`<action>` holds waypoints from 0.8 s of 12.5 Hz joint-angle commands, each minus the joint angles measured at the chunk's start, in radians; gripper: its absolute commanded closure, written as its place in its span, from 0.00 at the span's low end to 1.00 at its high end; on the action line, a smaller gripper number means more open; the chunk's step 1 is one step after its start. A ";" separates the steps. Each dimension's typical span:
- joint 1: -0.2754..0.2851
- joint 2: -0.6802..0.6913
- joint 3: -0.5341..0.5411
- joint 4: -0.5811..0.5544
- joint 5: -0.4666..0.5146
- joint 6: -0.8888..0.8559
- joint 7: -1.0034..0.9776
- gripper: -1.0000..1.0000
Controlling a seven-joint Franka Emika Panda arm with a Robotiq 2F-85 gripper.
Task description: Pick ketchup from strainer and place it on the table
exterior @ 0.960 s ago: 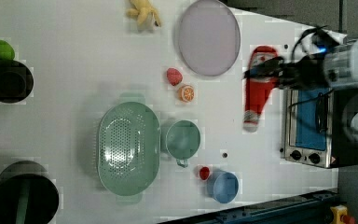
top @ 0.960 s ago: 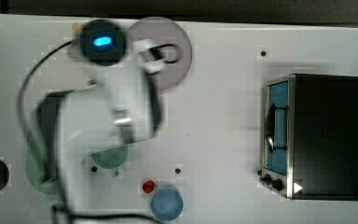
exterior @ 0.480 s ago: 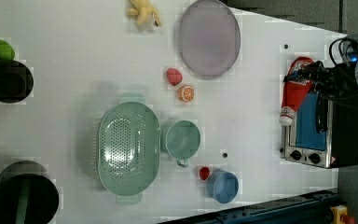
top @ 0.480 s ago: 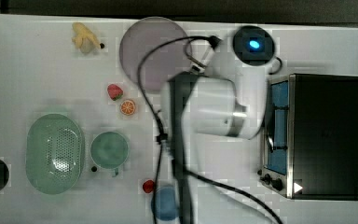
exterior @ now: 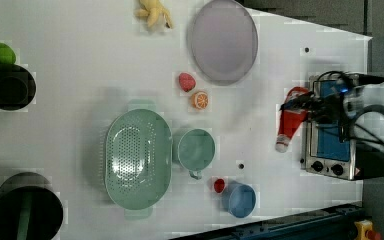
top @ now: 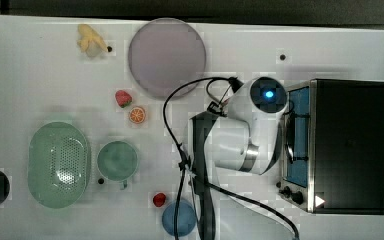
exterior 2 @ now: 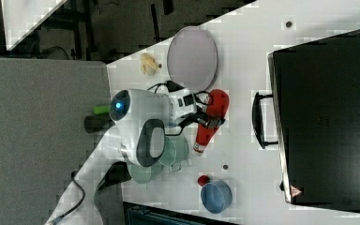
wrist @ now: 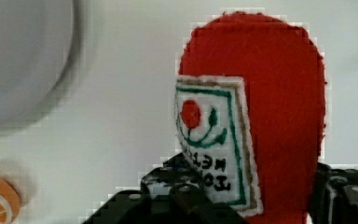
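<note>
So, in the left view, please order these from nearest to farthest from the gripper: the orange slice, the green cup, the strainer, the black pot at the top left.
The gripper is shut on the ketchup.
1. Orange slice, to the left view's left of it.
2. Green cup, lower left.
3. Strainer, beyond the cup.
4. Black pot, at the far left edge.

A round grey plate [top: 167,56], a strawberry [top: 123,98], an orange slice [top: 137,115], a green cup [top: 117,160], a blue bowl [top: 178,218] and a black toaster oven [top: 347,145].
</note>
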 commanded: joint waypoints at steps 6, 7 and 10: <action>0.043 0.067 0.032 -0.044 0.001 0.145 -0.051 0.00; 0.043 0.044 0.036 -0.040 0.004 0.133 -0.049 0.00; 0.043 -0.063 0.044 0.016 0.010 0.060 0.013 0.00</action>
